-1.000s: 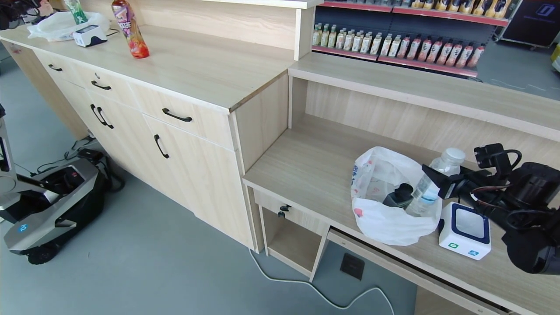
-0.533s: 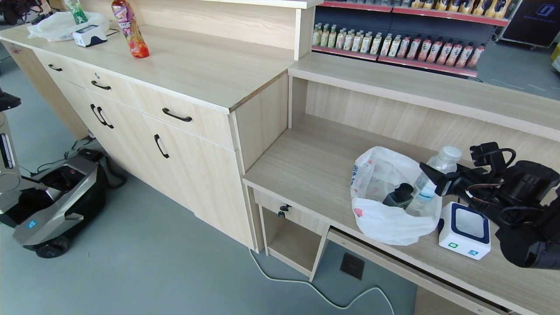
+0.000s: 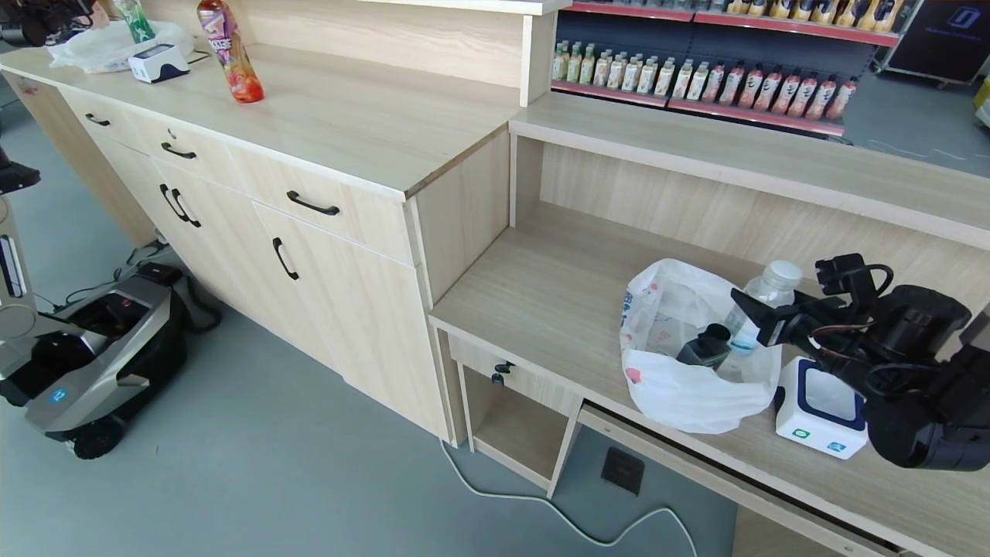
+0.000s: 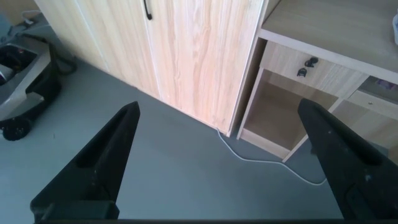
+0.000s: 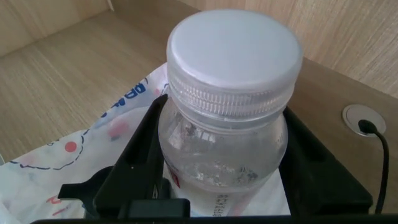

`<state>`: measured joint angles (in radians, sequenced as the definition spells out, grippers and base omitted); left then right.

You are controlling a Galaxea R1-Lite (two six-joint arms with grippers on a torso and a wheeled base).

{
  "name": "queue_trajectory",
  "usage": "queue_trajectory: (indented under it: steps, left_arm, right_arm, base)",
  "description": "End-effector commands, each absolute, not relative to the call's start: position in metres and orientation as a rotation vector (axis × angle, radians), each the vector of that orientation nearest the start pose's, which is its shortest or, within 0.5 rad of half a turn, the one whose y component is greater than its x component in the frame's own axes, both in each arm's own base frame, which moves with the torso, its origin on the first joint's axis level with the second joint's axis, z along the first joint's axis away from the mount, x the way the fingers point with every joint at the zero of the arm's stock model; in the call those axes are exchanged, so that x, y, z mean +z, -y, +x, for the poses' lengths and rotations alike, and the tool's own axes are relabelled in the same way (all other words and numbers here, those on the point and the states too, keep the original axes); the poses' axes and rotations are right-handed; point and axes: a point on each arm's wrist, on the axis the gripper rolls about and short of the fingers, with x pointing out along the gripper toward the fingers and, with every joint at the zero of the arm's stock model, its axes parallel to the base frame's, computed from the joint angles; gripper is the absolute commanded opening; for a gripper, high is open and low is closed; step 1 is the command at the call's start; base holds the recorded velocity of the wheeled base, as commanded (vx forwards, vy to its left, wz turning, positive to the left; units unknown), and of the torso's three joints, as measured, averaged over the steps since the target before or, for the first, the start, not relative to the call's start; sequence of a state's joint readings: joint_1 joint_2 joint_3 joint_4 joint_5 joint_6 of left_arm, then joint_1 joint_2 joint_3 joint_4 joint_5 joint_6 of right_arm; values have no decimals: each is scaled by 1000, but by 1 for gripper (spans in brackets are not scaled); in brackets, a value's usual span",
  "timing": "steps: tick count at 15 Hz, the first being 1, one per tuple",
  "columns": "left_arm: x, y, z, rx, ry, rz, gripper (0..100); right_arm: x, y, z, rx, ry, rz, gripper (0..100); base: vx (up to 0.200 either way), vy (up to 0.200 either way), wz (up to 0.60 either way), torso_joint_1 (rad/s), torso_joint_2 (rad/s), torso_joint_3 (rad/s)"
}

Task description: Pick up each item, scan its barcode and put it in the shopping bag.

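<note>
Bottle [image 3: 769,286] clamped in our right hand [image 3: 754,319] at shopping bag [image 3: 681,402] mouth, not yet dropped; dark item [image 3: 705,346] already inside. Our left hand [image 4: 217,109] wide open, empty.

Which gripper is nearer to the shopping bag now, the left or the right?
Right. The right gripper holds a water bottle at the shopping bag's open mouth. The left gripper hangs open over the floor before the cabinets, far from the bag.

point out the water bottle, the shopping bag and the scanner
water bottle [image 5: 234,53], right wrist view, white cap
shopping bag [image 3: 681,404], head view, front wall
scanner [image 3: 814,433], head view, white front side
</note>
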<state>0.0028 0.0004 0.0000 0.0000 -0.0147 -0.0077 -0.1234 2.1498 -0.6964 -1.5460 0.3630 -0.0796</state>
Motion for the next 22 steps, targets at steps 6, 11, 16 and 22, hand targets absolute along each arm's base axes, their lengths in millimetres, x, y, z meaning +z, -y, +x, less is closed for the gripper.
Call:
queue_trajectory:
  steps: [6,11,16,22]
  left_arm:
    - [75,0,-23,-11,0,-8,100]
    - [75,0,-23,-12,0,-8,100]
    - [75,0,-23,-12,0,-8,100]
    - [75,0,-23,-11,0,-8,100]
  right_arm:
    - [86,21,368,283,92,-106,0]
    - [81,18,369,290,81,-134,100]
    - [109,18,361,285,149,-155,100]
    - [203,-5,304,380,321,-254,100]
  base:
    - [0,0,0,0,0,0]
    - [0,0,0,0,0,0]
    - [0,0,0,0,0,0]
    - [0,0,0,0,0,0]
